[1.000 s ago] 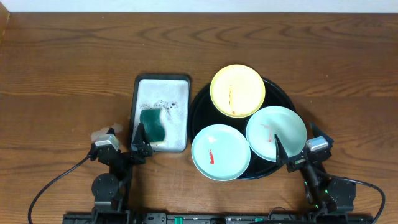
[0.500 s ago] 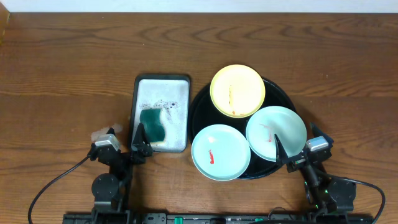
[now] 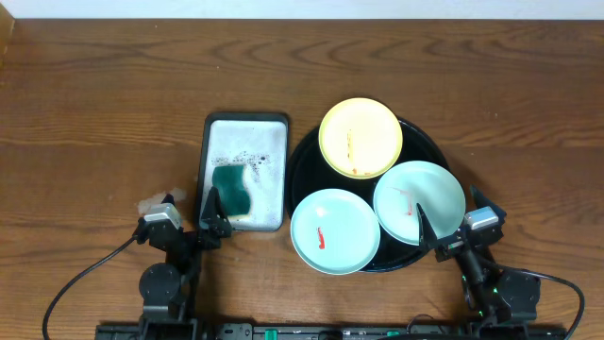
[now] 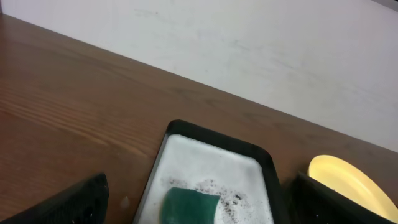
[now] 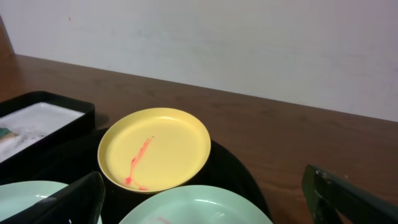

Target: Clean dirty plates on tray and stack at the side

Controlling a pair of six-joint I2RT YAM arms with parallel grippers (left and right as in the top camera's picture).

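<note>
Looks like the start, with left gripper (image 3: 213,215) and right gripper (image 3: 427,231) both spread wide, empty. Shows yellow plate (image 3: 360,138) and two mint plates (image 3: 335,231) (image 3: 419,202) smeared on the black tray (image 3: 300,165). Calls next for grasping the green sponge (image 3: 231,189).

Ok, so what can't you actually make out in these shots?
Left wrist: the green sponge is cut off by the bottom edge.
Right wrist: the front mint plate and the left mint plate run off the bottom edge, so their smears are mostly unseen.
Overhead: the specks in the sponge tray and the pale scrap by the left arm are too small to identify.
</note>
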